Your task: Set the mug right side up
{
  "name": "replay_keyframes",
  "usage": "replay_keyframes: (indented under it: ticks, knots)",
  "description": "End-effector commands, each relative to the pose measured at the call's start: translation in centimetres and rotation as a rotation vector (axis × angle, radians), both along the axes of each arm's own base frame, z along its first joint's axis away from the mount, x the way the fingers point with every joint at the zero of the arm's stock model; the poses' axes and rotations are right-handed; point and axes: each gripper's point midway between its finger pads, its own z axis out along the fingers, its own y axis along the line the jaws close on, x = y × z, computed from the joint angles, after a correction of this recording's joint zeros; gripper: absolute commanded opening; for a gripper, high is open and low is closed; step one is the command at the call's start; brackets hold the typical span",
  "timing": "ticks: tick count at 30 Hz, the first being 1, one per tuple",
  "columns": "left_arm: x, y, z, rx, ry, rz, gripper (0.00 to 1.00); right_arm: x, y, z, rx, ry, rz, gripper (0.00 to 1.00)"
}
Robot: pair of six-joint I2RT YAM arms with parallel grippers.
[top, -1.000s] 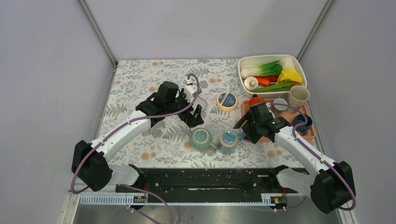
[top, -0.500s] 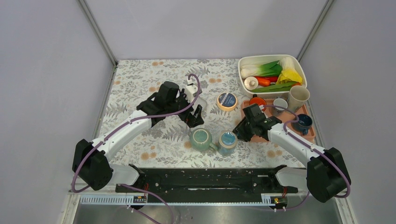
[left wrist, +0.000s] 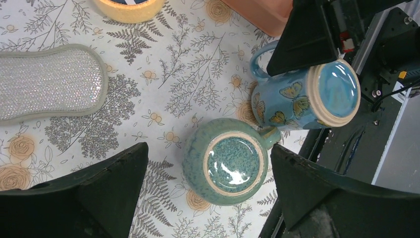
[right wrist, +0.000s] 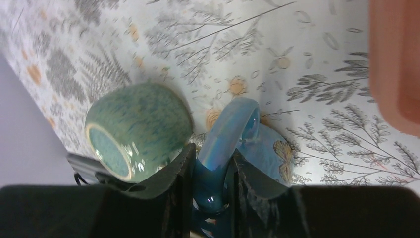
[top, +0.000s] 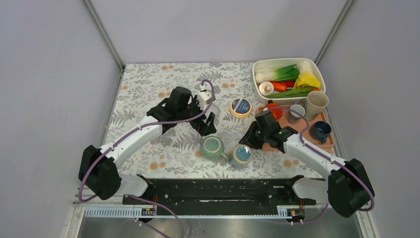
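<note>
- Since a second ago the right gripper (right wrist: 210,166) has clamped the blue mug (left wrist: 297,96) by its handle and tipped it a little, just right of the green mug (top: 213,148).
- The left gripper (top: 205,125) hangs over the green mug, fingers spread wide.
- The tape roll (top: 240,107) has a label too small to read.

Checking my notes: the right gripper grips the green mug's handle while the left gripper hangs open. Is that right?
No: the right gripper grips the handle of the blue butterfly mug, not of the green mug, as the right wrist view shows. The left gripper does hang open.
</note>
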Motion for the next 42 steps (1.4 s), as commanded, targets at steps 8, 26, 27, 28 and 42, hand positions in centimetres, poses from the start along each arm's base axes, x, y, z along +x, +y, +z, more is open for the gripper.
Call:
replay_keyframes:
  ticks: [8,26,27,28,42]
  knots:
    - [-0.1,-2.5,1.3,-0.126,0.034,-0.144,0.88,-0.3,4.2,8.2,0.18,-0.703,0.449,0.0]
    - [-2.7,-6.9,-2.5,-0.308,0.413,-0.218,0.95,-0.8,3.2,15.6,0.162,-1.087,0.503,0.0]
    - [-2.6,-7.0,-2.6,-0.309,0.432,-0.215,0.94,-0.8,3.1,16.1,0.167,-1.102,0.498,0.0]
    - [-2.6,-7.2,-2.5,-0.32,0.437,-0.219,0.94,-0.9,3.1,16.6,0.174,-1.115,0.496,0.0]
    - [-6.7,-8.5,1.2,-0.457,0.561,-0.394,0.72,-0.6,2.0,22.1,0.171,-1.292,0.419,0.0]
